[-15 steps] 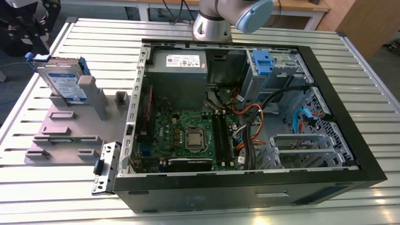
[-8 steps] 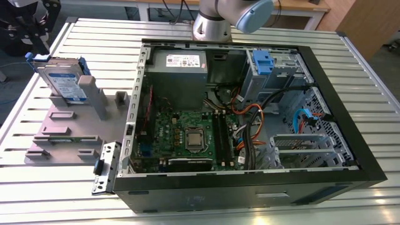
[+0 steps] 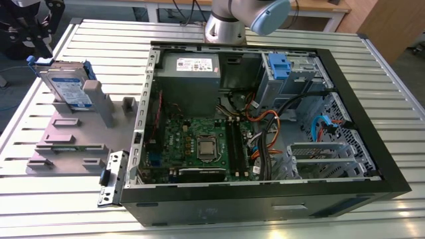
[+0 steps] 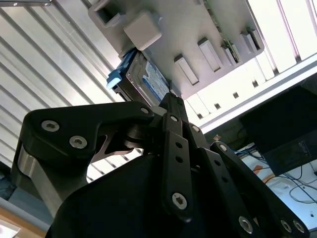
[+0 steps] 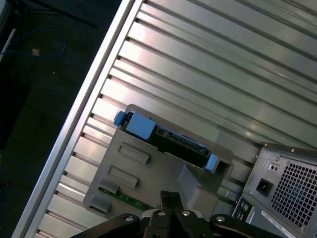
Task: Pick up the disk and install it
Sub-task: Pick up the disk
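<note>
Gripper: your gripper [image 5: 169, 197] had its fingers drawn together on nothing, touching no part.
Disk: the disk [image 3: 66, 87] stood on edge in a slot of the grey fixture [image 3: 106, 134], near the gripper's tips yet apart from them, its blue carrier bracket [image 5: 141, 126] turned toward them.
Disk label: white and blue on the face – the print was too small to make out.
Fixture contents: the disk, plus a green circuit strip [image 3: 69, 148] lying in another slot.
Sticker: a white one [image 3: 196, 63] sat on the grey power supply [image 3: 189, 84].
Case contents: the open computer case [image 3: 265, 191], well apart from your gripper, held the power supply, a green motherboard [image 3: 199, 144], orange and black cables [image 3: 265, 124] and a drive cage [image 3: 295, 82] with a blue latch [image 3: 279, 64].
</note>
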Available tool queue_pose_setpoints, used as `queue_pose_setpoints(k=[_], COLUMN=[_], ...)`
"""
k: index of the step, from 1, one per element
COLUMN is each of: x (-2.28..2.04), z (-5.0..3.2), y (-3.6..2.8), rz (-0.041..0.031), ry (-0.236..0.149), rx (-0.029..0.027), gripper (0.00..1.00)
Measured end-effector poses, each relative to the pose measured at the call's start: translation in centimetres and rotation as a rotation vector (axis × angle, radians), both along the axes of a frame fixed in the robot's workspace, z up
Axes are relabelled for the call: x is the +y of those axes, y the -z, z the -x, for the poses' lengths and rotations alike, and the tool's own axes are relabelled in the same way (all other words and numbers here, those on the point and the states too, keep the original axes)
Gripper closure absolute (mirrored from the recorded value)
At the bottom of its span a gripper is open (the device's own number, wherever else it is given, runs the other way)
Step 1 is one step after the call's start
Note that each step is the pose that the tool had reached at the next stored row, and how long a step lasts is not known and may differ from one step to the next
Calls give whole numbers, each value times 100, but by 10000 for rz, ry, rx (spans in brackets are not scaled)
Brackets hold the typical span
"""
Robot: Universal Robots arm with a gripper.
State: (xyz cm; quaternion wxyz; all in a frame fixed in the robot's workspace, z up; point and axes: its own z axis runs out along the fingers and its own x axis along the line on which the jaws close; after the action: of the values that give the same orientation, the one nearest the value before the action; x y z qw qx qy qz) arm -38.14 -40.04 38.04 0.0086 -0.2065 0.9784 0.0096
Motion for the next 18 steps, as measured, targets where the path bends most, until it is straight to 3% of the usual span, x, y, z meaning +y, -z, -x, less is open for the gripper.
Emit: queue_pose_setpoints(k=[18], x=[0], z=[0], y=[0], rz=[0], ry=[-634], rx=[0], gripper=[89])
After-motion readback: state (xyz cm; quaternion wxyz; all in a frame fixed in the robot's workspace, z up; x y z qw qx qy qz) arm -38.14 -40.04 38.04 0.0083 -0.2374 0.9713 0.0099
